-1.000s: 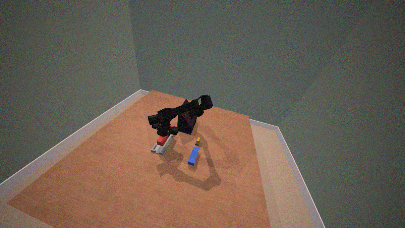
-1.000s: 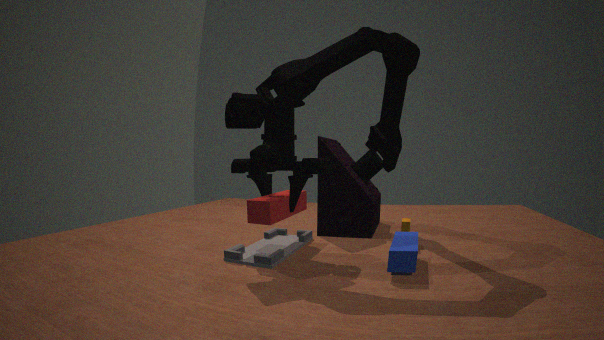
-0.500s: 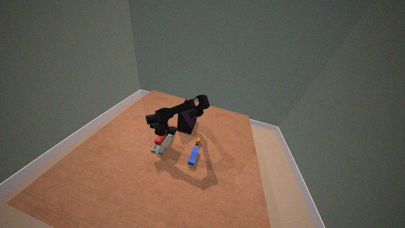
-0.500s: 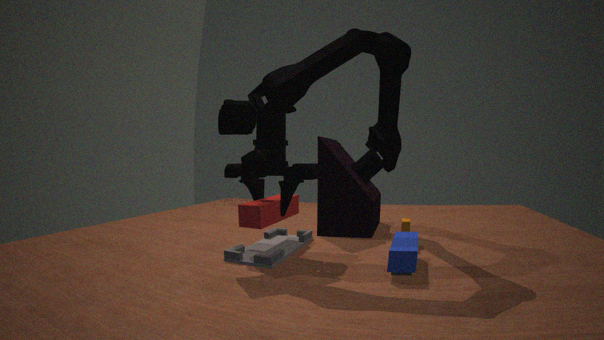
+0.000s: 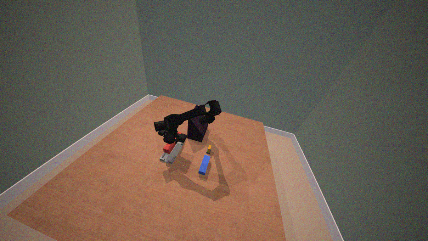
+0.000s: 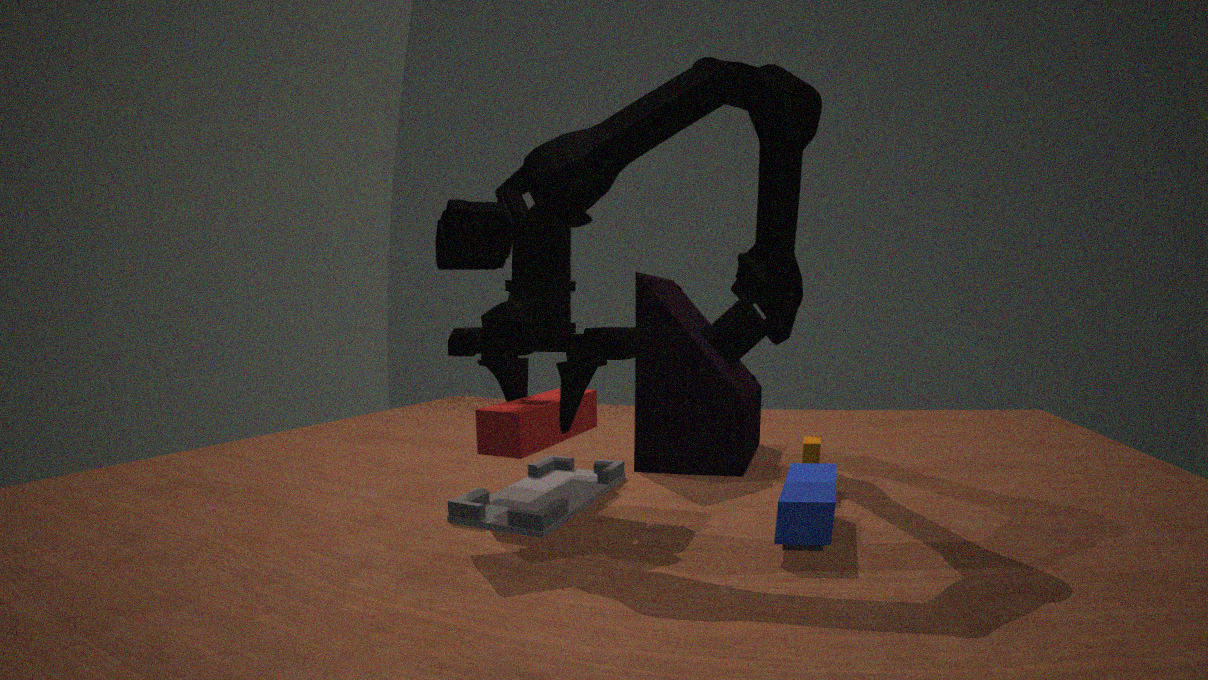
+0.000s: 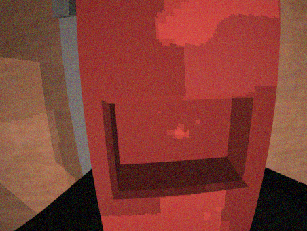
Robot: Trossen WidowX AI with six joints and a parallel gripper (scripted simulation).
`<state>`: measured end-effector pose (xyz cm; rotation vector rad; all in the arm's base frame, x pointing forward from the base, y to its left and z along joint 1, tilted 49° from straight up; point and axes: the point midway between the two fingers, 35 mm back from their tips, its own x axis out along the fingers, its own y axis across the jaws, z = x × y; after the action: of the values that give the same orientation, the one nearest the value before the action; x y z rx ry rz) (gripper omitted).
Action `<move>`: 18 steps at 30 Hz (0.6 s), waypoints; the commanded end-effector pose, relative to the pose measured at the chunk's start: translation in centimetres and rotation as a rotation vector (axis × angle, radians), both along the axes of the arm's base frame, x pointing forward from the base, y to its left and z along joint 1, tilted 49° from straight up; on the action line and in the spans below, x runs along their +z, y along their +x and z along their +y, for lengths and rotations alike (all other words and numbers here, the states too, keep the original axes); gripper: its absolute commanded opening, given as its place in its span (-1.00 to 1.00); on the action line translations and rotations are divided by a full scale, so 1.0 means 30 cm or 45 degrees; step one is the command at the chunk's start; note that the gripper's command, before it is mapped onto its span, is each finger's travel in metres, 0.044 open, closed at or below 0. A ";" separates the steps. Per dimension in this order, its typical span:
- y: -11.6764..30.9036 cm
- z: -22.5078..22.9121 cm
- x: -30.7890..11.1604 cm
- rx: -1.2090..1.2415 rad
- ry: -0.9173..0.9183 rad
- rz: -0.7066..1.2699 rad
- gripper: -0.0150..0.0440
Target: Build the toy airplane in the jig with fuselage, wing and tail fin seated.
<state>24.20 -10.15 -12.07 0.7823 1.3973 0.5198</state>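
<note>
The red fuselage (image 5: 168,148) (image 6: 517,430) (image 7: 136,68) is held level, in the air over the grey cradle (image 5: 174,154) (image 6: 541,491) (image 7: 73,85), with a gap below it. My gripper (image 5: 175,140) (image 6: 540,414) is shut on the fuselage, one finger on each side. In the wrist view a rectangular socket shows open and empty in its top, and a strip of cradle shows along its left side. The blue wing (image 5: 204,163) (image 6: 807,506) lies on the table, its tab underneath. The small yellow tail fin (image 5: 209,148) (image 6: 811,449) stands behind the wing.
A dark wedge-shaped block (image 5: 196,128) (image 6: 688,413) stands on the wooden table (image 5: 134,194) (image 6: 295,549) behind the cradle, between it and the tail fin in the exterior view. The arm arches above and behind this block.
</note>
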 end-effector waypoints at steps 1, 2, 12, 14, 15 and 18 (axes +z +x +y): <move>0.000 -0.004 -0.002 0.007 -0.009 -0.004 0.17; 0.000 -0.004 -0.002 0.007 -0.009 -0.004 0.17; 0.007 0.017 -0.029 0.007 -0.009 -0.004 0.17; 0.008 0.024 -0.036 0.007 -0.009 -0.004 0.17; 0.009 0.028 -0.040 0.007 -0.009 -0.004 0.17; 0.011 0.040 -0.051 0.007 -0.009 -0.004 0.17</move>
<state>24.54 -9.49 -13.23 0.7604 1.4001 0.5211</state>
